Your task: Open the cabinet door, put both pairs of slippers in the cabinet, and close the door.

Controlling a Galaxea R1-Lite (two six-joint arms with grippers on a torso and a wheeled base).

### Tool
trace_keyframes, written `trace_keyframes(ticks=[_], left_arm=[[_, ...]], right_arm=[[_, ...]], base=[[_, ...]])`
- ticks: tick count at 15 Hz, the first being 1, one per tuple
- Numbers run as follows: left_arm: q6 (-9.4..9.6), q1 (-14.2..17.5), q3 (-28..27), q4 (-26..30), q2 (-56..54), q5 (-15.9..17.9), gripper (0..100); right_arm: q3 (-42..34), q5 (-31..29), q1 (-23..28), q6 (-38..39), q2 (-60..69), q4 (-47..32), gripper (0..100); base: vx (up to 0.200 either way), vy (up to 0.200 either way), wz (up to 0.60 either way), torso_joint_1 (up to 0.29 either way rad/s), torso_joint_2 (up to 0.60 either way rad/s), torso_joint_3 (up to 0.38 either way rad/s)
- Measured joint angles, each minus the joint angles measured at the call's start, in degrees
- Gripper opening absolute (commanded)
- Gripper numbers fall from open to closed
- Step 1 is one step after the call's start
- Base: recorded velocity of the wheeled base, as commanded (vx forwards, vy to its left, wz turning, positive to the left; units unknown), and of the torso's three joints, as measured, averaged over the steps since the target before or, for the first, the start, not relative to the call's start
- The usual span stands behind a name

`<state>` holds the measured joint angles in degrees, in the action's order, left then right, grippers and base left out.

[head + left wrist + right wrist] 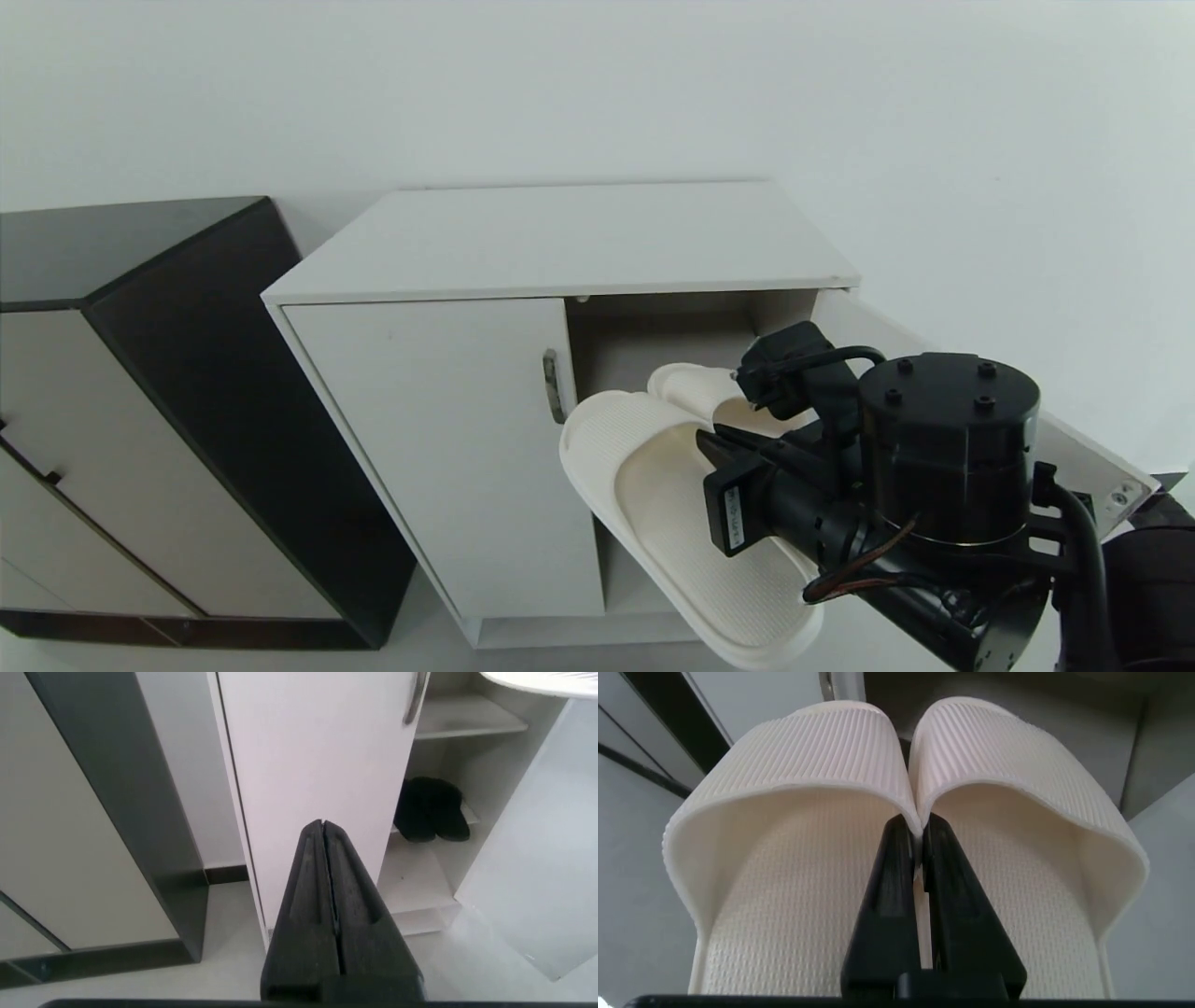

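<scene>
My right gripper [724, 439] is shut on a pair of white slippers [653, 476], pinching the two inner straps together [915, 826]. The pair hangs in the air at the cabinet's open right side, toes toward the opening. The white cabinet [560, 243] has its left door [439, 439] shut and its right door [1074, 448] swung open. Inside, on a lower shelf, a pair of black slippers [432, 810] sits. My left gripper [323, 831] is shut and holds nothing, low in front of the shut left door [318, 756].
A dark cabinet [187, 401] with light panels stands close to the left of the white one. A bare shelf [467, 714] sits above the black slippers. The open door blocks the right side; a white wall lies behind.
</scene>
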<state>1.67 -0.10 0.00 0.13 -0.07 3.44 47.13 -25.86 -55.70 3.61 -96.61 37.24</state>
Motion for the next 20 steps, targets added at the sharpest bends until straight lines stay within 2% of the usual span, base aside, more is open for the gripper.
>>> trace_keyframes(ticks=[8,15,20], left_arm=[[-0.01,0.0,0.0,0.0,0.0,0.0,0],[-0.06,0.0,0.0,0.0,0.0,0.0,0],[-0.2,0.0,0.0,0.0,0.0,0.0,0]], right_arm=[[-0.3,0.0,0.0,-0.1,-0.1,0.0,0],[-0.6,0.0,0.0,-0.2,-0.5,0.0,0],[-0.6,0.0,0.4,-0.1,-0.8,0.0,0]], base=[[0.0,0.0,0.0,-0.143,0.47,0.33],[0.0,0.0,0.0,-0.061,0.45,0.38],[0.0,0.0,0.0,-0.005,0.11,0.1]])
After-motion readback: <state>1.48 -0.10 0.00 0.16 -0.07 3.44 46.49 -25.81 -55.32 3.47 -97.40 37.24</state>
